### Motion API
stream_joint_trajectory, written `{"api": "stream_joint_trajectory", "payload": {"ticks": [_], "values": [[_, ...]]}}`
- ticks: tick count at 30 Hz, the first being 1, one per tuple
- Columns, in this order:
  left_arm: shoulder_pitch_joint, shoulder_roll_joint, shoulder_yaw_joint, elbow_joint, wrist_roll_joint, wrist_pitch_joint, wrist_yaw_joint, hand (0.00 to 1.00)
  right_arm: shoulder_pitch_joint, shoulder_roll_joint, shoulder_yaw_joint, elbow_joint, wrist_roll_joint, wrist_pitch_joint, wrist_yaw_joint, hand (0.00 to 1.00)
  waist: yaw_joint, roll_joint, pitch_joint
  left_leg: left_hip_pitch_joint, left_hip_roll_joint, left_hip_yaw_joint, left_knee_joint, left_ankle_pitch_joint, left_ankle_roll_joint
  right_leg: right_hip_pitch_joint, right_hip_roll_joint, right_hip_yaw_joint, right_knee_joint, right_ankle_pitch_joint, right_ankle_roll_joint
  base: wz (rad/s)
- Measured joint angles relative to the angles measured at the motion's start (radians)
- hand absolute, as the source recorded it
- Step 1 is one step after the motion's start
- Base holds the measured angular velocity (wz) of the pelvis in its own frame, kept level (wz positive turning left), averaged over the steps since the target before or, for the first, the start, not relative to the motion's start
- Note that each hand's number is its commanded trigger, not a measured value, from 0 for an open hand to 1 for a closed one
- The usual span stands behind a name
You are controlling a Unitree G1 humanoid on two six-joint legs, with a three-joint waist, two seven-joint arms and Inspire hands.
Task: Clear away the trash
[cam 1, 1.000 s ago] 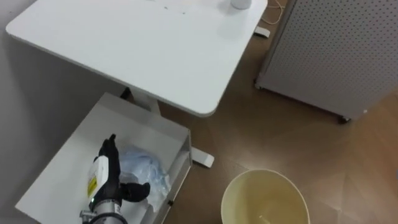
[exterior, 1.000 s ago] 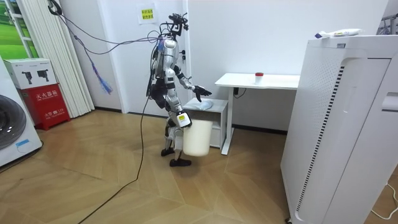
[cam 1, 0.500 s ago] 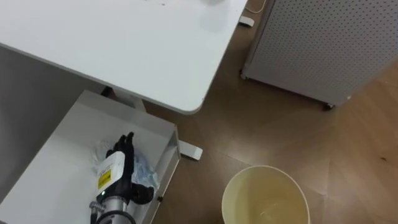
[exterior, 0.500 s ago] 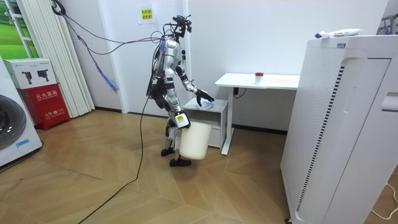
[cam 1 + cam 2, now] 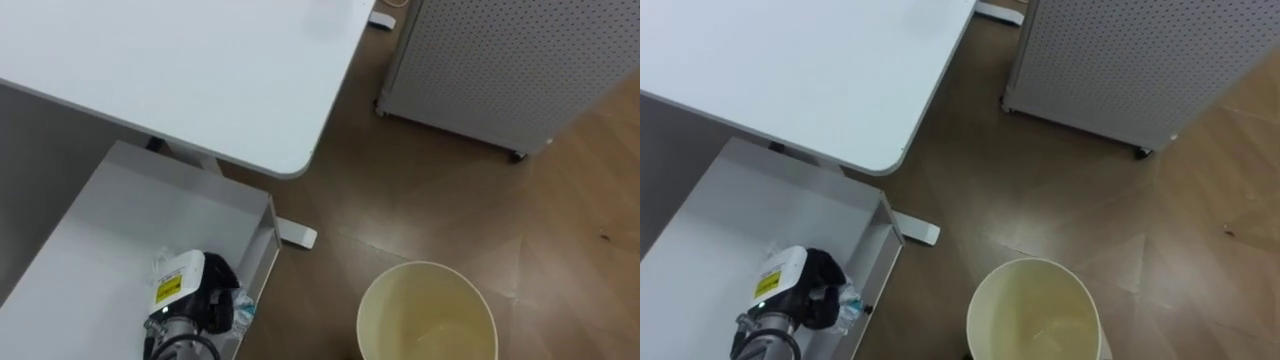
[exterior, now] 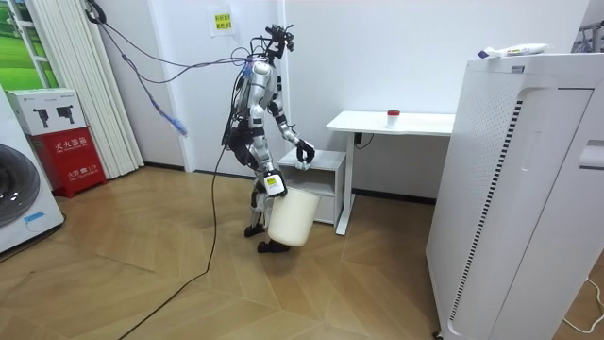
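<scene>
A crumpled bluish clear plastic wrapper (image 5: 243, 308) lies on the low white cabinet (image 5: 100, 240) under the desk's edge. My left hand (image 5: 200, 298) sits on it with fingers curled round it, so only scraps of plastic (image 5: 848, 300) stick out. A cream waste bin (image 5: 428, 315) shows below me with its mouth open. In the room view the bin (image 6: 288, 215) hangs tilted at my hip, with my right hand (image 6: 275, 184) at its rim. I stand bent toward the cabinet.
A white desk (image 5: 200, 70) overhangs the cabinet's far side, with a small red thing (image 6: 394, 114) on it. A perforated white panel on castors (image 5: 500, 60) stands on the wooden floor to the right. A tall white appliance (image 6: 528, 189) fills the room view's right.
My left hand's fingers were straight over the plastic and have now curled round it. The head camera has shifted, so the whole scene has slid.
</scene>
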Motion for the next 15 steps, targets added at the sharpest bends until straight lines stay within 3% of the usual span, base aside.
{"api": "stream_joint_trajectory", "payload": {"ticks": [15], "values": [[-0.014,-0.003,-0.03,0.028,0.01,0.011,-0.029,1.0,-0.027,0.015,0.013,-0.007,0.0,0.017,-0.001,1.0,0.001,-0.001,0.001,-0.009,0.002,-0.001,0.001,0.0,0.0,-0.005,0.001,-0.004,-0.005,0.002,-0.003,0.0]]}}
